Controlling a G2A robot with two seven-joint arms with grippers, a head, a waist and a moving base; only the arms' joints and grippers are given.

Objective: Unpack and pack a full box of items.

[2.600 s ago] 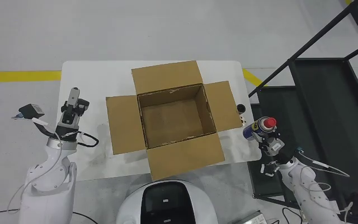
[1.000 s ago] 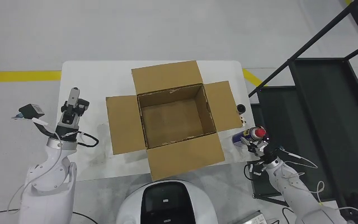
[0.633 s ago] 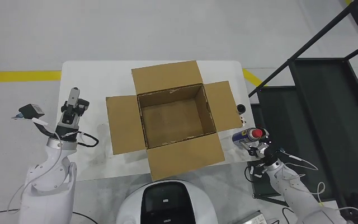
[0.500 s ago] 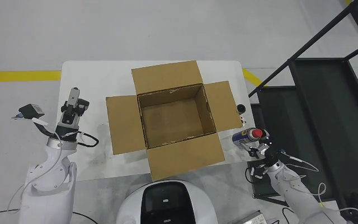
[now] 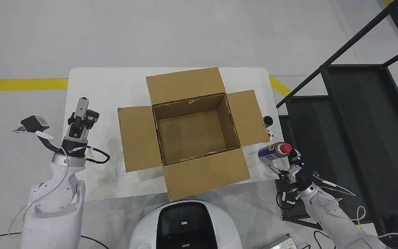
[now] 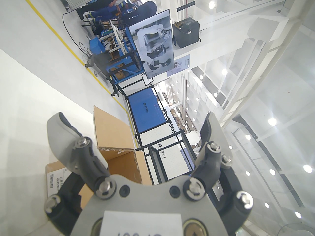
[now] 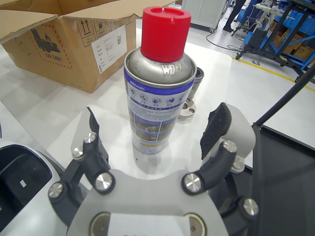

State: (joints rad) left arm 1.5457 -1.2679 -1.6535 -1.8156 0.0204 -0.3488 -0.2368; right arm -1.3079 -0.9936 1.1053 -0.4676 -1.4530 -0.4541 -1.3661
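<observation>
Well, the box (image 5: 185,84) looks empty inside with all four flaps folded out, so I judge the unpacking to be at or near its end and the packing yet to come. The spray can (image 7: 157,94) stands on the table (image 5: 99,93) just beside the box's right flap, apart from it. Its long axis is vertical: base on the tabletop, red cap pointing straight up. My right gripper (image 7: 155,121) is spread wide, a finger on either side of the can and neither touching it. My left gripper (image 6: 134,121) is spread too, holding nothing, well off the box's left flap. To pack, I would need to close squarely on the can's body and lift it clear of the flap, keeping it upright.
</observation>
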